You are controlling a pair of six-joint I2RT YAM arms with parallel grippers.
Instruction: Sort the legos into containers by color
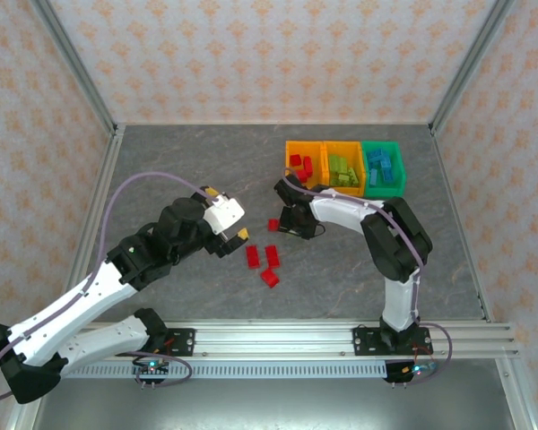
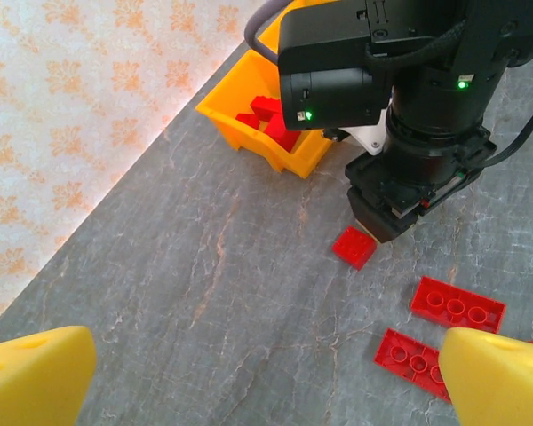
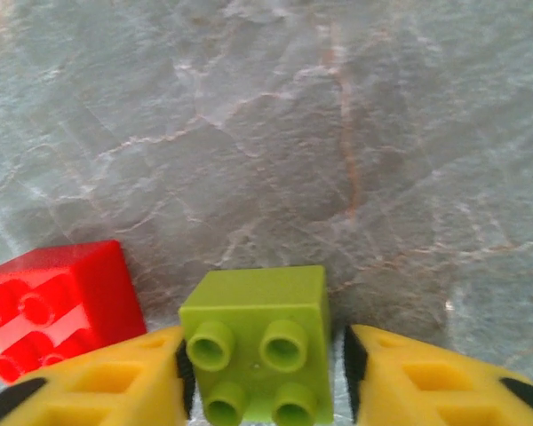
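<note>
A lime green lego lies on the table between the fingers of my right gripper. The left pad touches it and a thin gap shows at the right pad, so the gripper is open around it. A red lego sits just to its left. My left gripper hovers wide open over bare table, short of a small red lego and two red plates. Three bins stand at the back right: an orange one with red legos, an orange one with green legos, a green one with blue legos.
The right arm's black wrist stands low over the table right beside the small red lego. Several red legos lie loose in the middle of the table between the two arms. Metal frame rails border the table.
</note>
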